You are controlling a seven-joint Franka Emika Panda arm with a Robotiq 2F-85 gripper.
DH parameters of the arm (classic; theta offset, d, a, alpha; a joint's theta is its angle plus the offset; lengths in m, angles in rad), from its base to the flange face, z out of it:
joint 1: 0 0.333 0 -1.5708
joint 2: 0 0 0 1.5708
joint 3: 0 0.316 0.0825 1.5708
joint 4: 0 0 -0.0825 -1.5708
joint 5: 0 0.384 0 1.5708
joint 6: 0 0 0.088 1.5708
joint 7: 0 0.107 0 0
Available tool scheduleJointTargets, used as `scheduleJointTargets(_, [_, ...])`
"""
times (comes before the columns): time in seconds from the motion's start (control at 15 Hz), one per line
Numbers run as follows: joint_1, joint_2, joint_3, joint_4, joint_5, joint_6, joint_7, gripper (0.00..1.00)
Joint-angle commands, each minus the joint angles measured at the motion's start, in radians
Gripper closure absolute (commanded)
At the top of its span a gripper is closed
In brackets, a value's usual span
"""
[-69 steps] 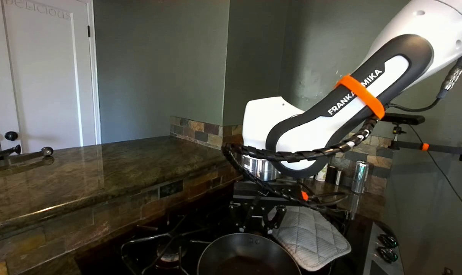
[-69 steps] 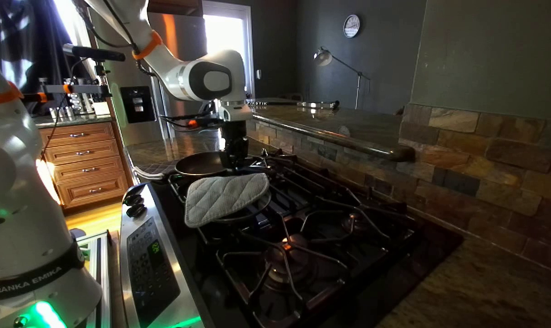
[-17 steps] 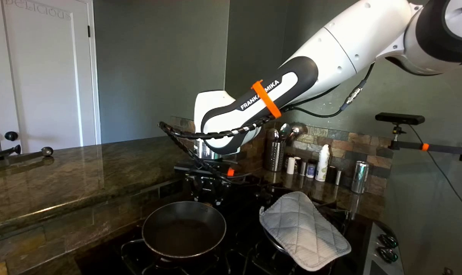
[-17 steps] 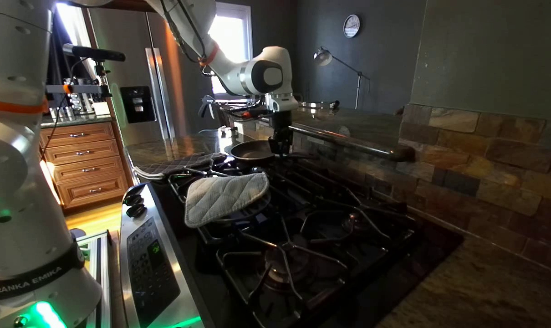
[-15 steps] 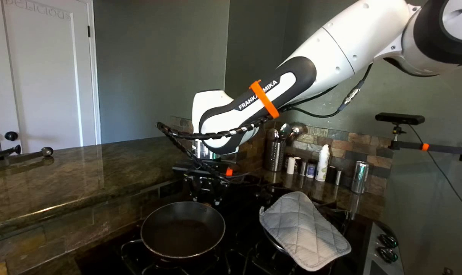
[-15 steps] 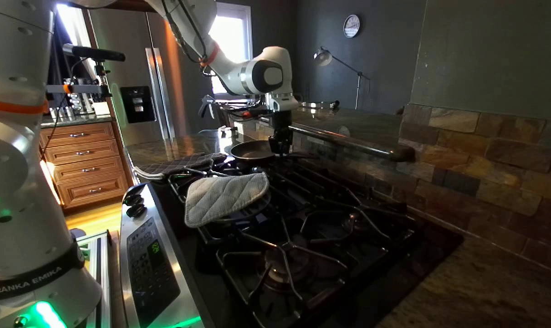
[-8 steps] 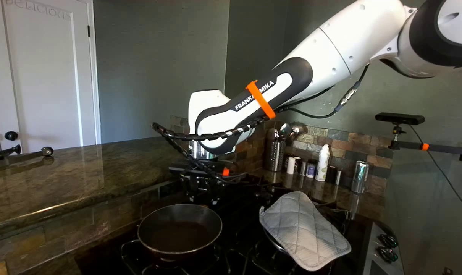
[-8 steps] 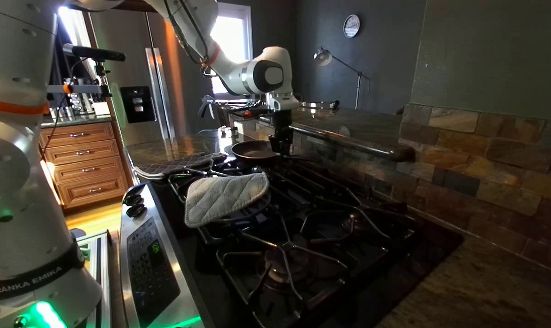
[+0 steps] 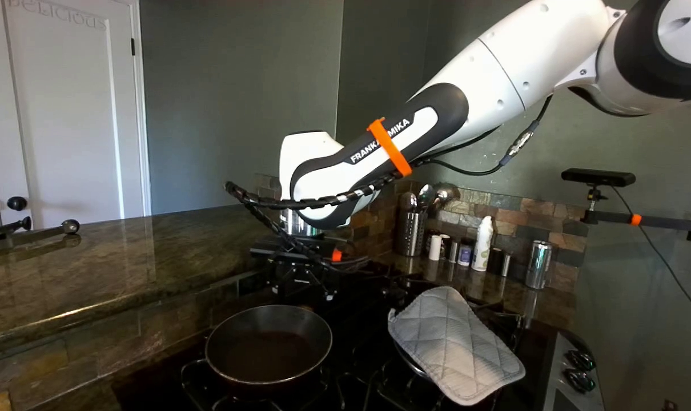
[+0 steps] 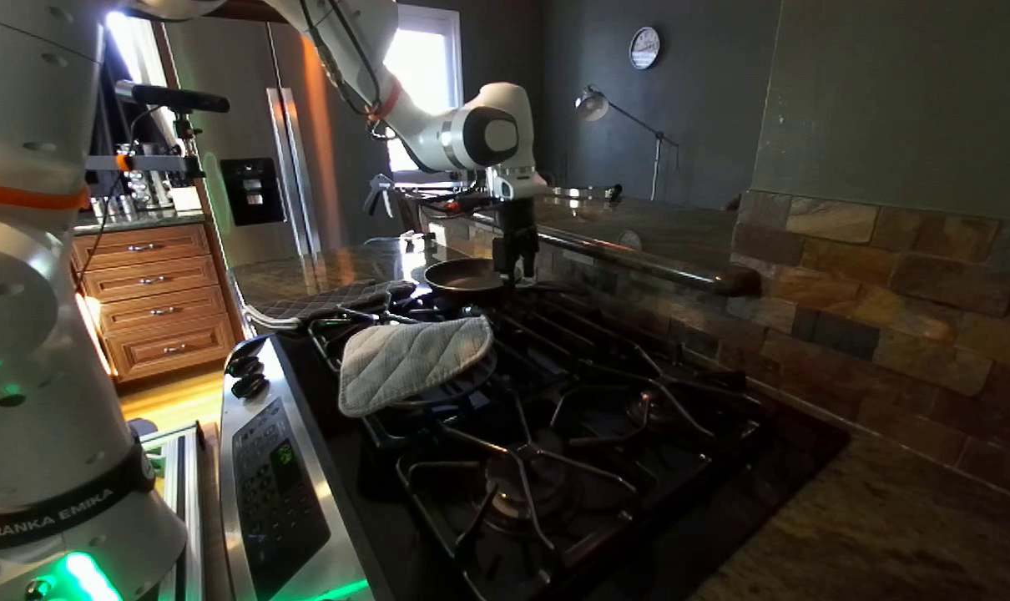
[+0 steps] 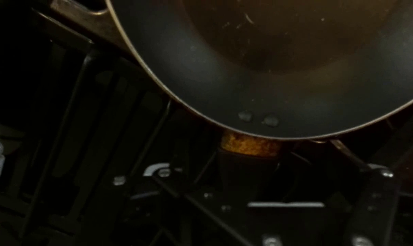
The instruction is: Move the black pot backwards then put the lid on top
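Stove, black and glossy, takes up the foreground in an exterior view. Around it we record a raised stone counter, a tiled backsplash, grey-green walls and a white door. On the grates we count one black pot, upright, near the counter, and one lid, a pale quilted pad lying over a round rim, well apart from the pot. By the wall we count one utensil holder, one tall white bottle, one silver can, and small jars whose number we cannot tell. The gripper hangs just beyond the pot.

In an exterior view we also log one steel refrigerator near a stack of four wooden drawers, one wall clock, one lamp, one dark quilted cloth, and two black knobs on the control panel.

In the wrist view the pot fills the upper part; we count two rivets inside its wall and one handle running toward the gripper. The two fingers stand spread wide, a gap on either side of the handle, and have hold of nothing.
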Motion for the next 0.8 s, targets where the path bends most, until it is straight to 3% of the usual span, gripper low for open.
scheduleJointTargets(0.0, [0.026,-0.067,-0.012,-0.043,-0.023,-0.076,0.015,0.0])
scheduleJointTargets(0.47, [0.007,-0.309,0.022,-0.235,-0.03,-0.231,-0.05,0.0])
scheduleJointTargets(0.73, [-0.018,-0.49,0.039,-0.411,-0.04,-0.239,-0.255,0.0])
